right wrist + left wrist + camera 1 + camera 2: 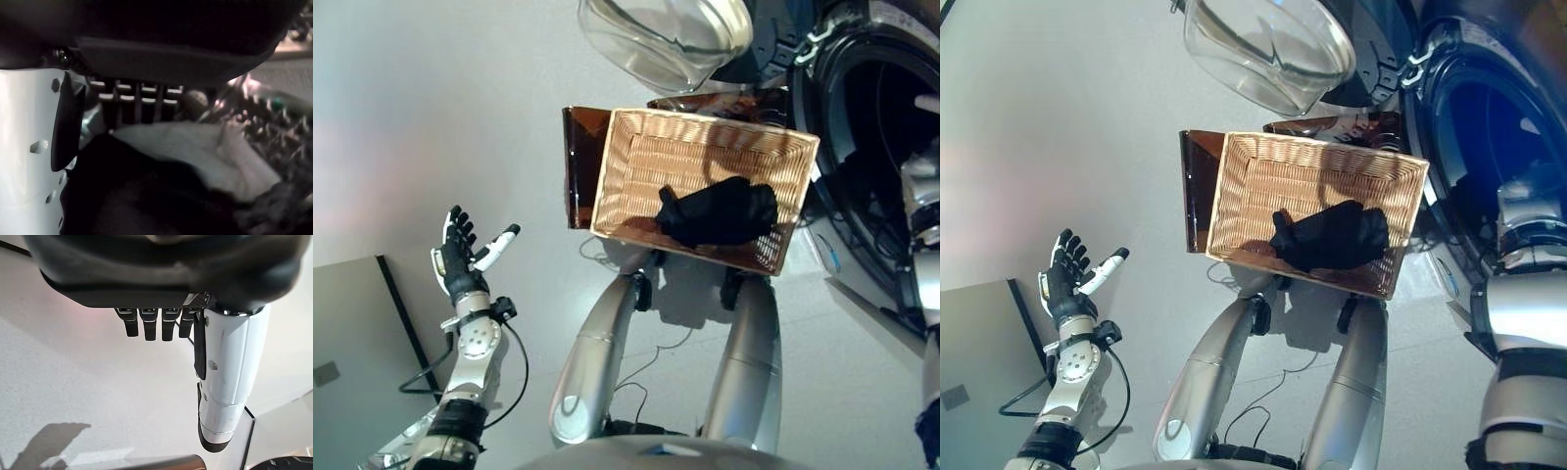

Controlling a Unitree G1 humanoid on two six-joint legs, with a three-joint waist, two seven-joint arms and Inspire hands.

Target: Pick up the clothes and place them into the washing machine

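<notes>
A shallow wicker basket (646,157) rests on a low dark brown box (579,166) beside the washing machine (862,108). A black garment (720,211) lies in the basket's near right part. My left hand (460,257) is open and empty, raised over the floor at the left, well away from the basket. My right arm (1528,235) reaches into the machine's drum. In the right wrist view my right hand (171,44) has straight fingers over a white cloth (195,147) and dark cloth (132,196) inside the drum, holding nothing.
The machine's round glass door (666,34) hangs open above the basket's far edge. A grey panel with a black edge (352,333) lies at the lower left. Pale floor (440,108) spreads to the left of the box.
</notes>
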